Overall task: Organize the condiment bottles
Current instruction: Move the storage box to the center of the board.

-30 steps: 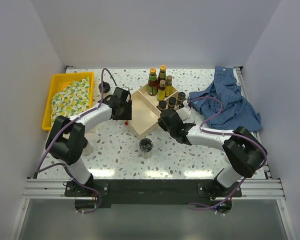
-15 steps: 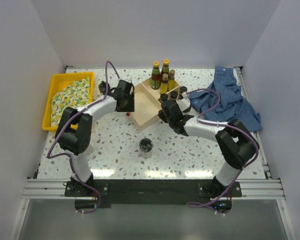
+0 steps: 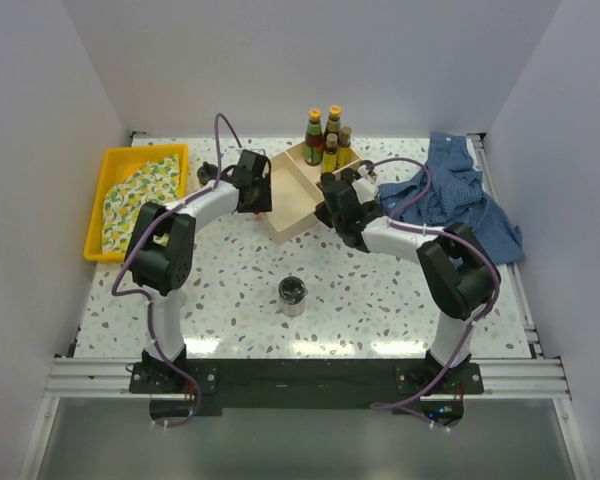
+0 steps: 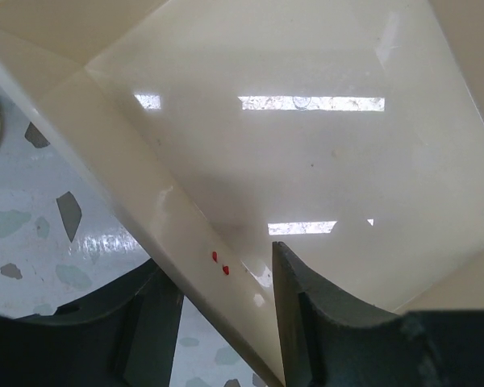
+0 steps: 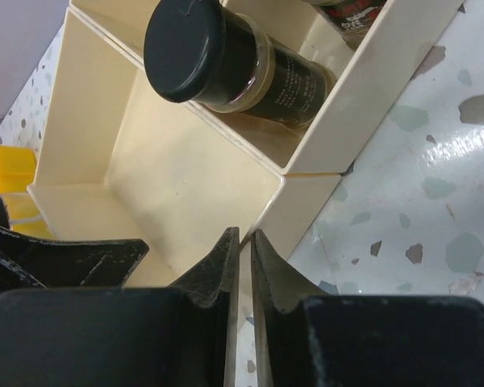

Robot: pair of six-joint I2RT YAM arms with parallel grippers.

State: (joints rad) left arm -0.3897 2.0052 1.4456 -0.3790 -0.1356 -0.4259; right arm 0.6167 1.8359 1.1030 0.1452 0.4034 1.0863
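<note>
At the far left of the overhead view, a yellow tray (image 3: 108, 160) held a lemon-print cloth (image 3: 140, 195). That view showed the left arm reaching to the left side of the wooden box (image 3: 298, 205), but not how its fingers were placed. The left wrist camera did: the left fingers (image 4: 323, 322) straddled one wall of the box, one outside over the speckled worktop (image 3: 380, 300) and one inside an empty glossy compartment. They stood apart, with the wall between them. Two small red marks (image 4: 219, 263) on that wall's rim showed there.

From above, four slim bottles (image 3: 314, 140) with orange and yellow caps stood upright in the box's back corner. Their labels were too small to read. A squat jar (image 3: 293, 291) stood alone on the worktop in front of the box, well apart from it.

The right fingers (image 5: 218, 270) were pressed together with only a sliver between them, their tips at the box's near right wall. The right wrist camera showed a black-lidded jar (image 5: 218, 60) leaning in a compartment beside an empty one. Its fine pale label print was unreadable.

A blue shirt (image 3: 455, 205) lay crumpled at the far right.
</note>
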